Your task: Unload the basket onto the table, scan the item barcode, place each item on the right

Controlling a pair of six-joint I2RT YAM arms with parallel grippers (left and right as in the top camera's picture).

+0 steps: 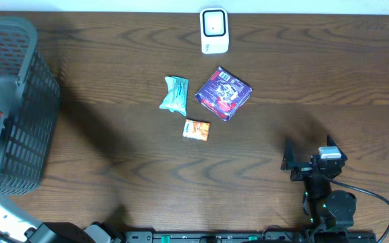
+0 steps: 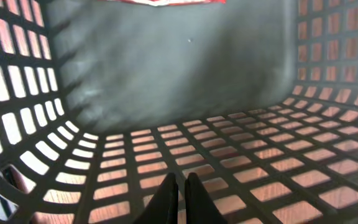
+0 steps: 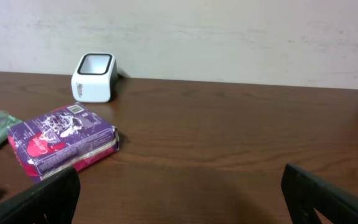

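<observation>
Purple packet [image 1: 223, 93] lies flat on the brown tabletop [image 1: 113, 101], near the white scanner [image 1: 214, 30] standing at the far edge. 2 smaller packets, 1 teal [image 1: 175, 94] and 1 orange [image 1: 196, 129], lie just beside it, toward the grey basket [image 1: 26, 121]. The right pincer [image 3: 182, 199] is well apart from them, spread wide, holding nothing. The left pincer [image 2: 179, 186] is inside the basket, pressed together.

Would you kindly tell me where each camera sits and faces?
Overhead: above the table, looking down at basket, scanner and purple packet; right claw shows.
Left wrist: inside the basket, facing its wall; shut left claw shows.
Right wrist: low over the table, facing the scanner; open right claw shows.
Overhead and right wrist share scanner and purple packet.
</observation>
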